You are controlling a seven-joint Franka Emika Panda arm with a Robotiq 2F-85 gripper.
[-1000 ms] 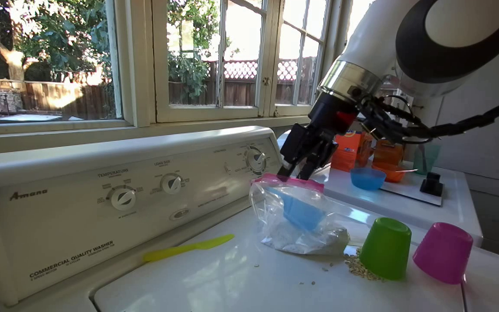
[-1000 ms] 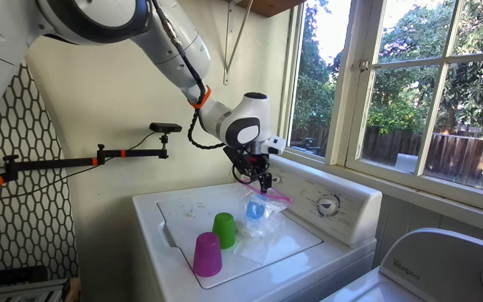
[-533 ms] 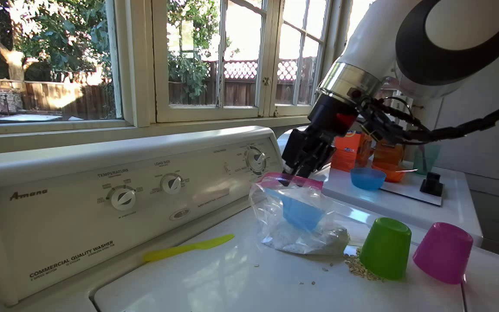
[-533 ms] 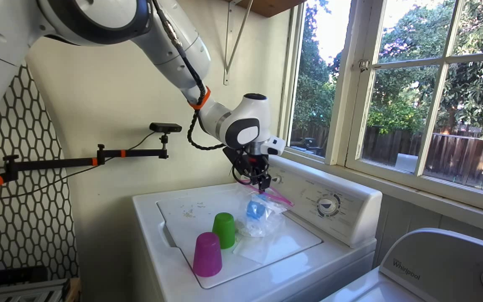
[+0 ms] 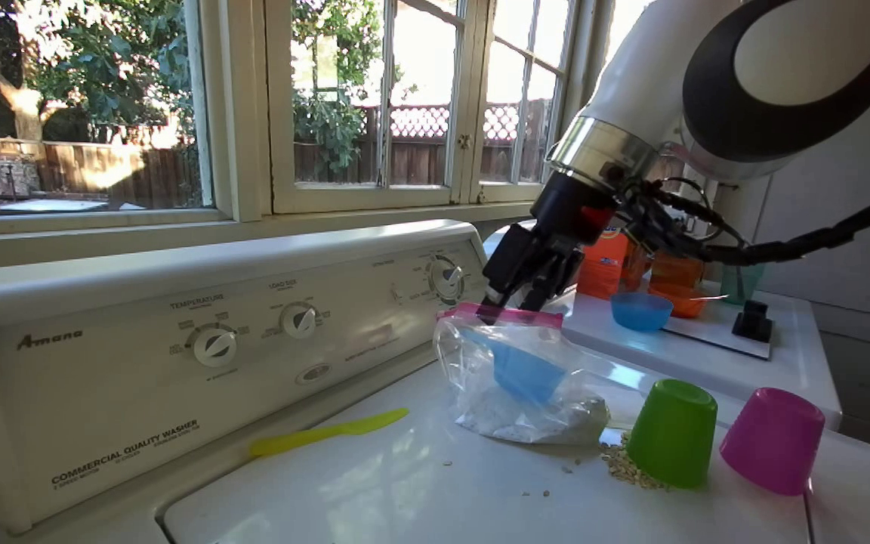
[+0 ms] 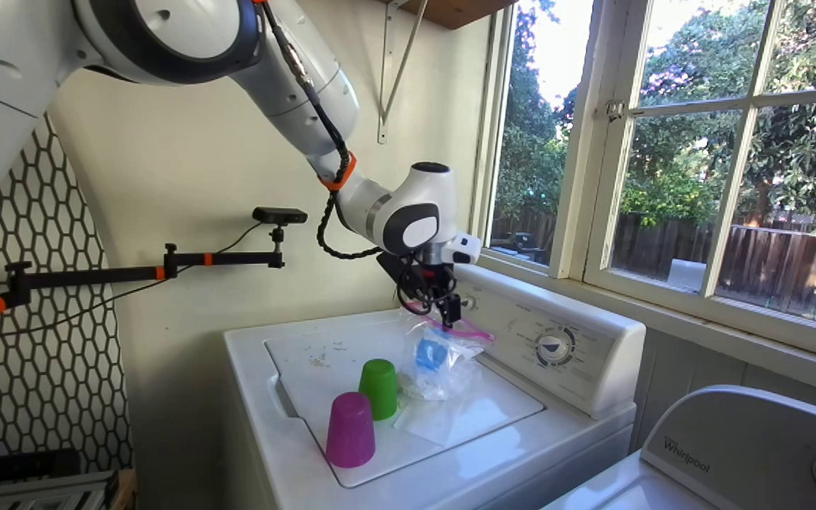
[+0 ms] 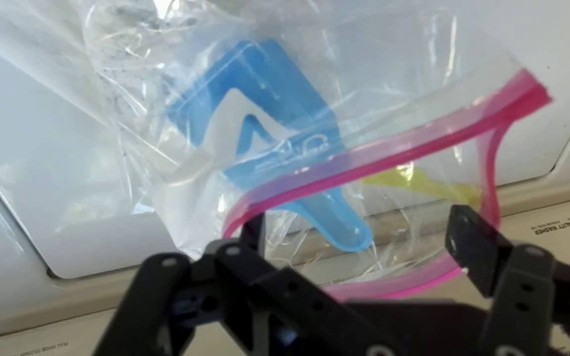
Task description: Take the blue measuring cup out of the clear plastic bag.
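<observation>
The blue measuring cup (image 7: 290, 84) is inside the clear plastic bag (image 7: 389, 64), its flat handle (image 7: 337, 225) pointing to the bag's open, pink-rimmed mouth. The cup shows through the bag in both exterior views (image 5: 529, 370) (image 6: 431, 354), tilted over white contents at the bag's bottom. The bag stands on the washer lid (image 5: 374, 491). My gripper (image 7: 361, 237) is open and empty at the mouth. One fingertip (image 7: 465, 242) reaches inside the rim at right; the left one is partly behind the pink strip. The handle lies between them, apparently untouched, nearer the left finger.
The washer's control panel (image 5: 359, 317) rises close behind the bag. A green cup (image 5: 673, 434) and a magenta cup (image 5: 773, 442) stand upside down beside it, with spilled oats (image 5: 631, 465) near the green one. A yellow knife (image 5: 329, 432) lies by the panel. A shallow blue cup (image 5: 641, 311) stands farther back.
Half a second ago the fingers stood closer together; now they are wide apart, as one second ago. The arm has shifted slightly. The bag's rim moved a little; the cup looks unmoved.
</observation>
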